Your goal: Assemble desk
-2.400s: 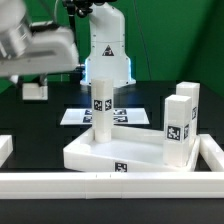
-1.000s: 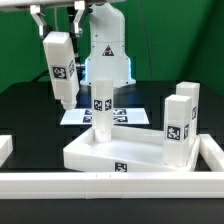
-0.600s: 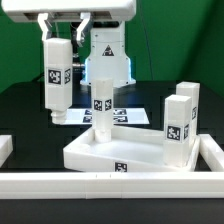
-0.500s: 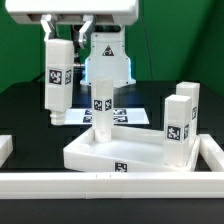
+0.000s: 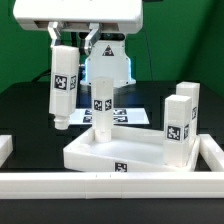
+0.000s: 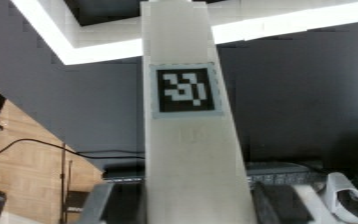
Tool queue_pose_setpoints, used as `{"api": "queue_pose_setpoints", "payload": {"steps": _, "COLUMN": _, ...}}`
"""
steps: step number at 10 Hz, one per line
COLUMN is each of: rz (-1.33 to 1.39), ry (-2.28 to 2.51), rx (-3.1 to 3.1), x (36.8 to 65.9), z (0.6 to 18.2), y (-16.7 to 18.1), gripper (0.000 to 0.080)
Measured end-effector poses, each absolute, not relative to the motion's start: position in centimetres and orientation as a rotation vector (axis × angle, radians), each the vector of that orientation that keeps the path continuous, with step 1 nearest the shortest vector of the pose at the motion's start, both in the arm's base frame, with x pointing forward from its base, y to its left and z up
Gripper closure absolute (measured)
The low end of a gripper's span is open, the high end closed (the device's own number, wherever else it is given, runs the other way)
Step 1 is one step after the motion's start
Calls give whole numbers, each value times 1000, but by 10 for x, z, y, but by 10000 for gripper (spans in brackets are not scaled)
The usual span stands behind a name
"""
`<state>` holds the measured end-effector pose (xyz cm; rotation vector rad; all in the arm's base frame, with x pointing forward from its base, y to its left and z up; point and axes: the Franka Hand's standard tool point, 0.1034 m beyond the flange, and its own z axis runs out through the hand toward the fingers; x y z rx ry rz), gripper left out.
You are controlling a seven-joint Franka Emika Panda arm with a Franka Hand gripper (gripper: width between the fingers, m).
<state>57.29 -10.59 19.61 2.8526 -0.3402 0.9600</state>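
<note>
Carried short square white plastic leg (image 5: 63,86) moved toward the white rimmed tray-like desk top (image 5: 120,155); I see gripper (image 5: 71,37) jaws pinching it. Three legs mounted.

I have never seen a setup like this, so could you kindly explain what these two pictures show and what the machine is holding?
One picture looks at the table from outside; the other comes from a camera on the arm's wrist. The gripper of a robot arm holds a white desk leg in the air, the same leg filling the wrist view. Below lies the tray-like desk top, with three legs standing upright in it. Two of them stand at the exterior view's right. White border rails frame the table, and the marker board lies behind.
</note>
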Motion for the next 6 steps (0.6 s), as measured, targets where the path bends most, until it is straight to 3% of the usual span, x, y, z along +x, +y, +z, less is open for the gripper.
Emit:
{"api": "queue_pose_setpoints", "payload": {"steps": 2, "rz": 984, "ry": -338, "rx": 2872, "x": 570, "z": 203, "y": -112, "gripper": 511}}
{"api": "queue_pose_setpoints", "payload": {"steps": 6, "rz": 974, "ry": -310, "rx": 2913, "x": 575, "z": 183, "y": -78, "gripper": 511}}
